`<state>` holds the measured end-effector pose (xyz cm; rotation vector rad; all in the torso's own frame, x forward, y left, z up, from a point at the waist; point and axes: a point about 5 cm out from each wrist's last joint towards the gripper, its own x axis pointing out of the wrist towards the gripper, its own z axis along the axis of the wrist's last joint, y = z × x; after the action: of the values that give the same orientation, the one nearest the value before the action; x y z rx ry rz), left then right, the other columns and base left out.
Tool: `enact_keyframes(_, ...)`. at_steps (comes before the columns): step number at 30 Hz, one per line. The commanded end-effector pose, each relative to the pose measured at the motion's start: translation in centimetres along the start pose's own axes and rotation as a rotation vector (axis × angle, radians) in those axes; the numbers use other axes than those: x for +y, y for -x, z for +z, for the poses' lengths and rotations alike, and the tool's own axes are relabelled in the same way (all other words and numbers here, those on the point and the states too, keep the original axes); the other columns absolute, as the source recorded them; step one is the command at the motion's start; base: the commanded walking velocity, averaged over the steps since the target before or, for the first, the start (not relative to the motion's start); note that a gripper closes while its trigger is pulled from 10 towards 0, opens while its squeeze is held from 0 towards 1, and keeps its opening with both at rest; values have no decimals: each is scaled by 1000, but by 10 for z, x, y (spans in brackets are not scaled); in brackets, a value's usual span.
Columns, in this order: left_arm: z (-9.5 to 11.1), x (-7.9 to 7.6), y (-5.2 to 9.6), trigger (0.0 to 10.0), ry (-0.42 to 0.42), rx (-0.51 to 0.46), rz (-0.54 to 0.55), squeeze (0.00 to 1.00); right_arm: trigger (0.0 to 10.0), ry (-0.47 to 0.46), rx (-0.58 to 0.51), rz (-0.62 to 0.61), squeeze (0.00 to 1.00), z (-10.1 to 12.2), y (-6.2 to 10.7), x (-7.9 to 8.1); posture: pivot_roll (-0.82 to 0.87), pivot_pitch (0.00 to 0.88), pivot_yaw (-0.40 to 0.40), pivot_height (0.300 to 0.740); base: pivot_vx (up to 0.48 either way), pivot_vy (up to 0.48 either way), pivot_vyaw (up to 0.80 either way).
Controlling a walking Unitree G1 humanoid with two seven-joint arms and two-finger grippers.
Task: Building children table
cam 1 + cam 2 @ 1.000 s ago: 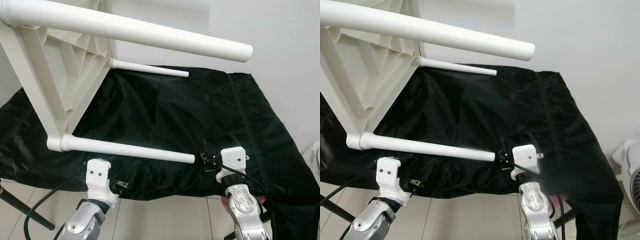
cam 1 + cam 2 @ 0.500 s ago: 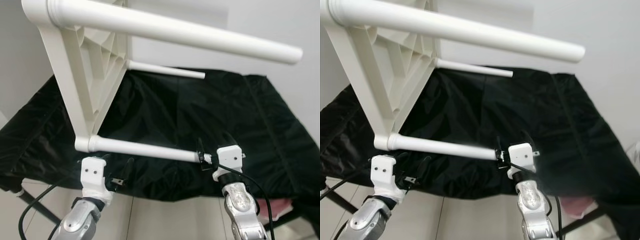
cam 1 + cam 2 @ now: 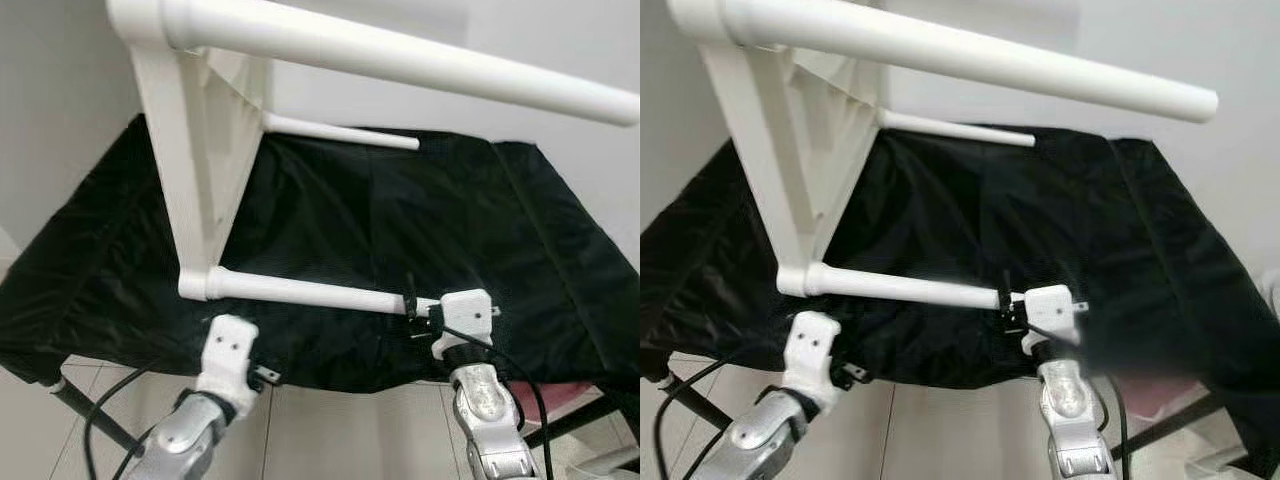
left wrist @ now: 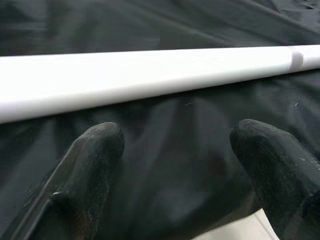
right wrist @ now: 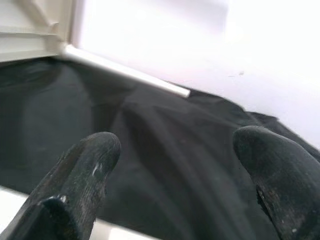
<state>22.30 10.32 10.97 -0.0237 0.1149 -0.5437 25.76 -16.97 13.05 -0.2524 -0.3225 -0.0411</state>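
A white children's table lies on its side on a black cloth (image 3: 400, 220), its ribbed top (image 3: 205, 150) standing at the left and its legs pointing right. The near lower leg (image 3: 300, 292) runs just above the cloth's front edge. An upper leg (image 3: 420, 65) crosses the top of the view, and a far leg (image 3: 340, 130) lies at the back. My left gripper (image 4: 180, 135) is open just below the near leg, close to its base. My right gripper (image 3: 418, 312) is open at that leg's free end, and nothing sits between its fingers (image 5: 85, 165).
The black cloth drapes over a low stand with a dark strut (image 3: 90, 420) at the lower left. Pale tiled floor (image 3: 330, 430) lies in front. A white wall (image 3: 540, 40) rises behind. Something pink (image 3: 570, 395) shows under the cloth at the right.
The whole view has shifted, and the table top now looks more upright. My left gripper has stayed under the near leg's base. The right gripper stays at the leg's end.
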Motion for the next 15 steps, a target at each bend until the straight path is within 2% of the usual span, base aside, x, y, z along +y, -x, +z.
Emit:
enact_keyframes(1,-8,0,-4,10000,23,64,-13,1000,10000,59,-48,-69,1000,8,-2,-10,28,32,-13,740,0,0,0)
enact_keyframes(3,-8,1,-6,10000,29,75,-3,1000,10000,82,-59,-86,1000,9,-3,-13,28,32,-13,740,0,0,0)
enact_keyframes(5,-7,6,-10,10000,80,80,51,1000,10000,136,-87,-109,1000,15,-5,-17,22,32,-10,740,0,0,0)
enact_keyframes(6,-7,6,-10,10000,80,80,51,1000,10000,136,-87,-109,1000,15,-5,-17,22,32,-10,740,0,0,0)
enact_keyframes(7,-4,10,-12,10000,139,79,95,0,10000,172,-118,-123,0,20,-6,-19,18,34,-7,740,0,0,0)
enact_keyframes(10,4,22,-14,10000,250,67,194,0,10000,292,-222,-156,0,37,-8,-23,15,35,-3,740,0,0,0)
enact_keyframes(12,4,22,-14,10000,250,67,194,0,10000,292,-222,-156,0,37,-8,-23,15,35,-3,740,0,0,0)
enact_keyframes(14,7,26,-13,10000,269,59,219,0,10000,388,-294,-177,0,49,-9,-23,18,36,-4,740,0,0,0)
enact_keyframes(15,7,26,-13,10000,269,59,219,0,10000,388,-294,-177,0,49,-9,-23,18,36,-4,740,0,0,0)
